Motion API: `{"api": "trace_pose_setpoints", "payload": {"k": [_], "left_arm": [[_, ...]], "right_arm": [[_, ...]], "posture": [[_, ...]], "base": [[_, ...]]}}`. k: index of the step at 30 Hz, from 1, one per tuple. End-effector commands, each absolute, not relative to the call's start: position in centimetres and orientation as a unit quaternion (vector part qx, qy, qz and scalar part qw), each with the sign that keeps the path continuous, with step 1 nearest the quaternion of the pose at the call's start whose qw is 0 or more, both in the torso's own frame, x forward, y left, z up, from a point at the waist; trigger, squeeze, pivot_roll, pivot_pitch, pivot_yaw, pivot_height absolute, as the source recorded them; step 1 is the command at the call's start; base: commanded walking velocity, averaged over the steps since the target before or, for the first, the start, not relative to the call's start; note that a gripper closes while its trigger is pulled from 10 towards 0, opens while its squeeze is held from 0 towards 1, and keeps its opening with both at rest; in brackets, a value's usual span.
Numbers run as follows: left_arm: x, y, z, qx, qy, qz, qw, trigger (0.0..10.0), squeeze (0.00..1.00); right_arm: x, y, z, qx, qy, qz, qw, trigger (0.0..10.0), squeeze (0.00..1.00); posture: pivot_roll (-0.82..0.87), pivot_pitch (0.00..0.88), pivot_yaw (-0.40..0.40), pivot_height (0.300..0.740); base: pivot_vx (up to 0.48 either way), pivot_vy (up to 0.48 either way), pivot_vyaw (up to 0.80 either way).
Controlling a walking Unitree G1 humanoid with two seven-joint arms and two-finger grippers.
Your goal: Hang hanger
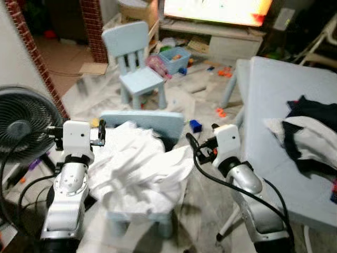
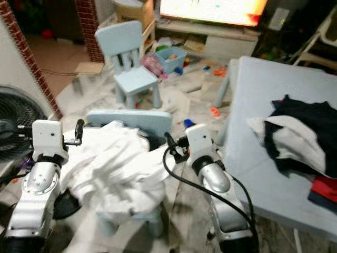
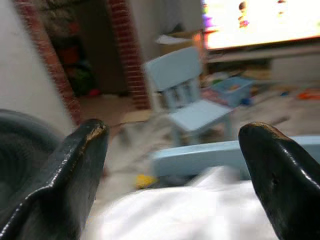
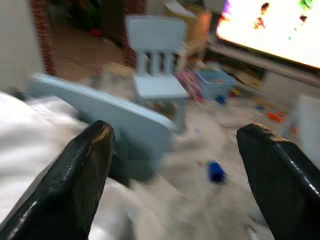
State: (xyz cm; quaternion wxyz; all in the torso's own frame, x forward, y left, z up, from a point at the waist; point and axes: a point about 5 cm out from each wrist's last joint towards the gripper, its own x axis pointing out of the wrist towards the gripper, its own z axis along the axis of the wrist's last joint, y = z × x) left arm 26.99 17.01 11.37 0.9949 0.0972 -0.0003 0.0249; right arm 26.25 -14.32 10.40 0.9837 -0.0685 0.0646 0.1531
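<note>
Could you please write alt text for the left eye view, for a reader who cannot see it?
Two silver robot arms reach over a small blue chair heaped with white cloth, left gripper and right gripper empty. Dark clothes lie on a table to the right.

White cloth [image 1: 139, 168] on pale-blue chair [image 1: 142, 120] — red-brick pillar [image 1: 31, 47]

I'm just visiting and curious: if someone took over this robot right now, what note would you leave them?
Left hand: open, empty, raised over the white cloth heaped on the near chair.
Right hand: open, empty, beside that chair.
No hanger can be made out in these pictures.
Dark and white clothes lie on the table.
Done: nothing yet.
Left: find a hanger, grasp it, hang it.
</note>
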Motion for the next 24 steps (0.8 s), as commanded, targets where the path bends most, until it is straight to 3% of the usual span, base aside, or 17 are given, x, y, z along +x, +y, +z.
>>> {"api": "trace_pose_setpoints", "payload": {"k": [1, 12, 19, 24], "left_arm": [[27.1, 18.1, 11.9, 0.107, -0.006, 0.045, 0.993, 10.0, 0.0], [27.9, 19.2, 10.4, 0.093, 0.057, 0.07, 0.992, 10.0, 0.0], [30.7, 20.2, 8.2, 0.087, 0.15, 0.039, 0.984, 10.0, 0.0], [33.6, 18.8, 8.3, 0.066, 0.162, 0.004, 0.985, 10.0, 0.0]], "right_arm": [[26.4, -13.6, 11.2, -0.061, 0.048, 0.163, 0.984, 10.0, 0.0], [26.1, -14.1, 11.2, -0.064, 0.054, 0.162, 0.983, 10.0, 0.0], [25.2, -14.5, 11.3, -0.074, 0.067, 0.172, 0.98, 10.0, 0.0], [24.5, -15.3, 11.7, -0.095, 0.071, 0.173, 0.978, 10.0, 0.0]], "posture": [[0.01, 0.015, -0.045, 0.74], [0.0, 0.042, -0.064, 0.74], [-0.04, 0.075, -0.099, 0.74], [-0.1, 0.086, -0.109, 0.74]], "base": [[0.0, 0.0, 0.0], [0.0, 0.0, 0.0], [0.0, 0.0, 0.0], [0.0, 0.0, 0.0]]}}
